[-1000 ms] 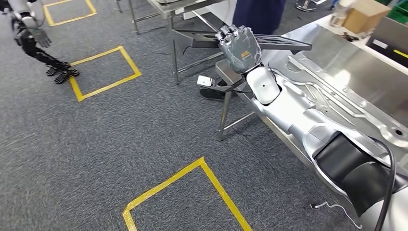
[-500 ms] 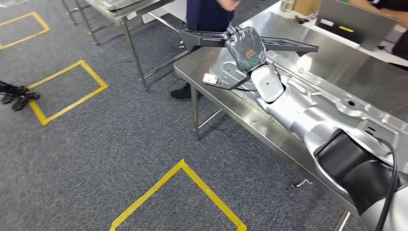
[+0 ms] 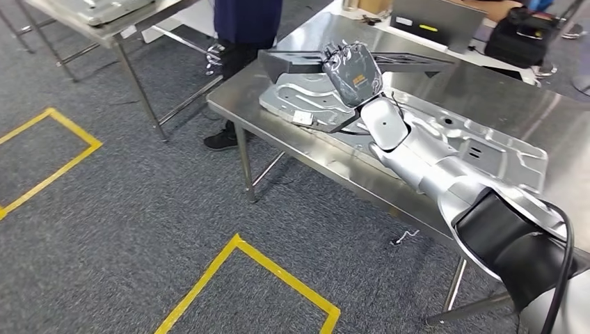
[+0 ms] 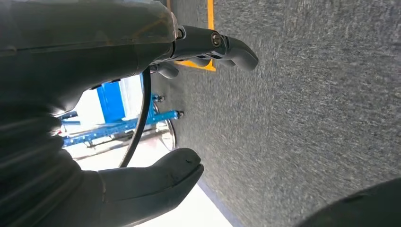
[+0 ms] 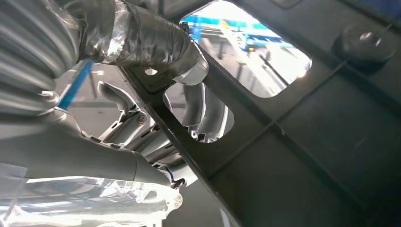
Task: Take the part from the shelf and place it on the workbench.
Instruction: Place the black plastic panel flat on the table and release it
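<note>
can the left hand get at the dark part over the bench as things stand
Probably not: the left hand hangs open over carpet floor, while the right hand grips the dark part above the workbench.

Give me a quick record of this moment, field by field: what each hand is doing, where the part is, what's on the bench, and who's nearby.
right hand: right hand grips the dark flat part, fingers wrapped round one of its bars
part position: held above the workbench, not yet set down
on the bench: stamped metal panel lying flat under the hand
left hand: left hand hangs over grey carpet, fingers apart, holding nothing
nearby: person standing at the bench's left end
floor: yellow tape squares
</note>
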### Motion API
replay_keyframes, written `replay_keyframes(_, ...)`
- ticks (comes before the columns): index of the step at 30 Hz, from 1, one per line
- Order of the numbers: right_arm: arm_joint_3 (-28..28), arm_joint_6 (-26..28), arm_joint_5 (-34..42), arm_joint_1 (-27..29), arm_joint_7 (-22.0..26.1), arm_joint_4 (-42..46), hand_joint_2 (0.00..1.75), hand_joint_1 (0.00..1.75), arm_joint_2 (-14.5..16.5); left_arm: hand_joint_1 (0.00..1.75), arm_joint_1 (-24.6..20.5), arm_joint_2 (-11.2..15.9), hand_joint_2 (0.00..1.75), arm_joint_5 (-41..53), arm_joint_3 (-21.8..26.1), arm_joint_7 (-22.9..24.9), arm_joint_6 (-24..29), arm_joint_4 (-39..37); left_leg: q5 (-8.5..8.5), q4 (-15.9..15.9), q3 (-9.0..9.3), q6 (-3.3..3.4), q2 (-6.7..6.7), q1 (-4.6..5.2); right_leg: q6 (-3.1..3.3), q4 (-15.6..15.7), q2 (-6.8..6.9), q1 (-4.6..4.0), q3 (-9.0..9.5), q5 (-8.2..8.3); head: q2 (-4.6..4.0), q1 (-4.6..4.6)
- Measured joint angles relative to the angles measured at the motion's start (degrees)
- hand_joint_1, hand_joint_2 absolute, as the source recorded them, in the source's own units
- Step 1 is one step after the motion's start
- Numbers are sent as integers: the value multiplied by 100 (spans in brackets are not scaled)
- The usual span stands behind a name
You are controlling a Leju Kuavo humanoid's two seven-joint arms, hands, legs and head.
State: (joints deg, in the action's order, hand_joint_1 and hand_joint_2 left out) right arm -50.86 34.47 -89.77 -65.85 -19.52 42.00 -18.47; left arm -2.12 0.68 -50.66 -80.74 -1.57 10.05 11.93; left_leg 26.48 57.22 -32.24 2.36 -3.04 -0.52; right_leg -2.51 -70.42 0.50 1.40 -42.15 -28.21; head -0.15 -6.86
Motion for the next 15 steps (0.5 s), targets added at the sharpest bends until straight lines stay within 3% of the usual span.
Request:
replay_keyframes(2,0,0,0,-15,-1,-2,175,175,1,0,-8,-3,175,0,0,0,1,0,67,73,2,-55,-132,11,16,752,246,-32,413,252,0,1)
replay_keyframes(3,0,0,0,-23,-1,-2,175,175,1,0,-13,-1,175,-1,0,-1,1,0,97,103,3,-86,-186,26,49,984,321,-55,535,304,0,2)
replay_keyframes(4,0,0,0,-25,-1,-5,175,175,1,0,-18,2,175,-2,1,-1,3,0,120,120,8,-117,-238,45,88,1070,347,-78,570,296,0,2)
replay_keyframes(6,0,0,0,-25,-2,-15,175,175,-3,0,-27,4,175,-5,2,-1,5,0,150,125,31,-162,-337,58,163,1059,200,-81,551,311,0,3)
replay_keyframes(7,0,0,0,-26,-2,-19,175,175,-5,0,-32,6,175,-6,2,0,7,0,191,153,33,-191,-308,50,195,1068,138,-68,551,321,0,3)
replay_keyframes(9,0,0,1,-33,-3,-22,175,175,-7,0,-38,9,175,-7,4,-10,7,0,430,473,-91,-242,-63,16,263,1091,26,-35,557,344,0,4)
replay_keyframes(10,0,0,1,-33,-4,-24,175,175,-5,0,-47,10,175,-9,7,-20,7,0,620,799,-230,-258,99,5,285,1095,-23,-29,556,350,0,4)
replay_keyframes(12,-1,0,1,-28,-3,-28,175,175,2,0,-83,10,175,-13,13,-42,8,0,942,1541,-551,-271,241,1,307,1092,-140,-32,545,357,0,4)
replay_keyframes(13,-2,-1,1,-25,-2,-30,175,175,6,0,-102,10,175,-13,14,-44,7,0,969,1742,-635,-269,256,1,309,1088,-213,-36,542,358,0,4)
replay_keyframes(14,-2,-25,12,-23,-1,-30,175,175,10,0,-112,10,175,-15,15,-45,8,0,888,1742,-630,-258,262,0,310,1081,-297,-38,542,360,0,4)
replay_keyframes(15,-2,-110,42,-23,-2,-32,175,175,15,0,-112,10,175,-27,15,-46,14,0,700,1513,-525,-237,287,-3,309,1073,-389,-38,546,360,0,4)
